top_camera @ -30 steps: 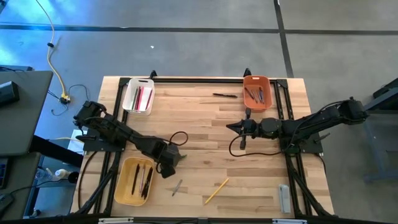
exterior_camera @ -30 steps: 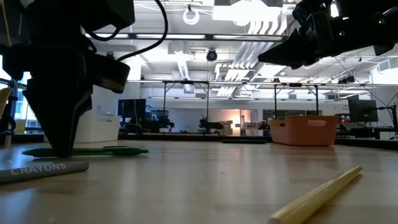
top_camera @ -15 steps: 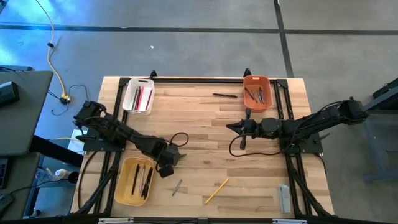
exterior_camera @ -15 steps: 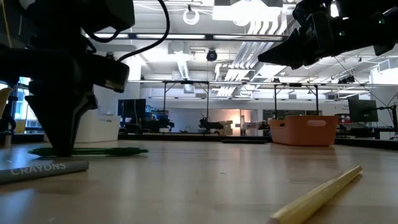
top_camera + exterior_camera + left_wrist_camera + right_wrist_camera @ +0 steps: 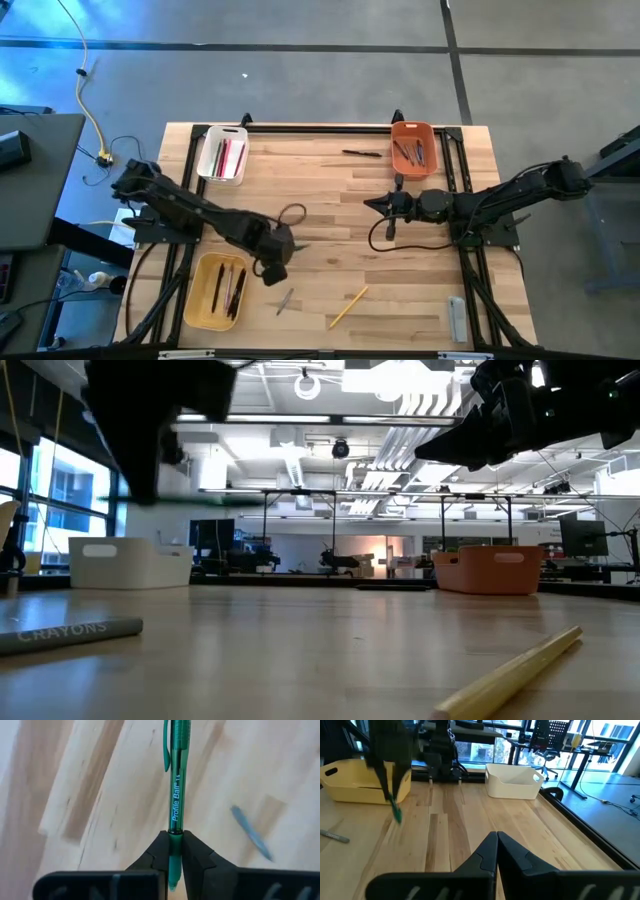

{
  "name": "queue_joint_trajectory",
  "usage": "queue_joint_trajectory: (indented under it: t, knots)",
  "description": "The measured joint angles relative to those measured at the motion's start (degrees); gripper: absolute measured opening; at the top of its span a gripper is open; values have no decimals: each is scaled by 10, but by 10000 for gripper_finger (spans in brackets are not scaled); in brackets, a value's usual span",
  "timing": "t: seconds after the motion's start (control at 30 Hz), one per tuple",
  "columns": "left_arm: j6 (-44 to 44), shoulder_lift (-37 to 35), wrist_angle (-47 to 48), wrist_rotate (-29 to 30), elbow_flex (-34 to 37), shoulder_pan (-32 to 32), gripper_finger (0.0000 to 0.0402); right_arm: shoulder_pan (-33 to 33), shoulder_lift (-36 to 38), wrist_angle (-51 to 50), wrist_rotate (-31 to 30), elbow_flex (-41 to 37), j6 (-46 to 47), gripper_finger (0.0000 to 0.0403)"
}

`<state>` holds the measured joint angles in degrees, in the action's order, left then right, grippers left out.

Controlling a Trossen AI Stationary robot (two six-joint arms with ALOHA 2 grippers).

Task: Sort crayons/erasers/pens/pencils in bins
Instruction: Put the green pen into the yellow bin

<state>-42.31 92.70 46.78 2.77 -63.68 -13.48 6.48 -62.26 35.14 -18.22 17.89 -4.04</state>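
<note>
A green pen (image 5: 176,795) hangs above the table with my left gripper (image 5: 175,851) shut on it. This is just right of the yellow bin (image 5: 217,290), at the near left (image 5: 272,270). The white bin (image 5: 223,155) is at the far left and the orange bin (image 5: 413,148) at the far right; all three hold sticks. A grey crayon (image 5: 285,300), a yellow pencil (image 5: 348,306) and a black pen (image 5: 362,153) lie flat on the wood. My right gripper (image 5: 372,204) waits shut above the table's middle right. My left gripper pinches the green pen between its two fingers (image 5: 159,852) on the barrel's lighter grip part (image 5: 173,842), near the end away from the clip (image 5: 166,750). The fingers come from above, pointing down, across the pen. The pen is lifted clear of the table.
A grey flat bar (image 5: 457,318) lies at the near right corner. Black frame rails (image 5: 190,170) run along the table's left and right sides. Bare wood lies between the two arms in the middle (image 5: 330,230).
My left gripper has risen from the table with the green pen, which lay flat on the wood a second ago and is now lifted clear. The gripper has also shifted slightly toward the table's right.
</note>
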Motion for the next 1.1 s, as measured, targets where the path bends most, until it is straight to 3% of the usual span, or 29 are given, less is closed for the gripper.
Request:
queue_joint_trajectory:
  t: [0.23, 0.4, 0.57, 0.73, 0.9, 1.1]
  knots:
    - [-204, -61, 116, -28, -66, -81, 9, 0, 0, -8, 0, 0, 6, 0]
    - [-424, -101, 173, -3, -60, -190, 8, 0, -3, -12, 0, 0, 6, 0]
    - [-609, -97, 229, 12, -49, -309, 8, 0, -4, -15, 0, 0, 6, 0]
    - [-772, -88, 201, 29, -9, -392, 8, 0, -4, -15, 0, 0, 6, 0]
    - [-841, -79, 157, 35, 33, -436, 8, 0, -4, -11, 0, 0, 6, 0]
    - [-847, -66, 113, 37, 80, -441, 9, 0, -4, -3, 0, 0, 10, 0]
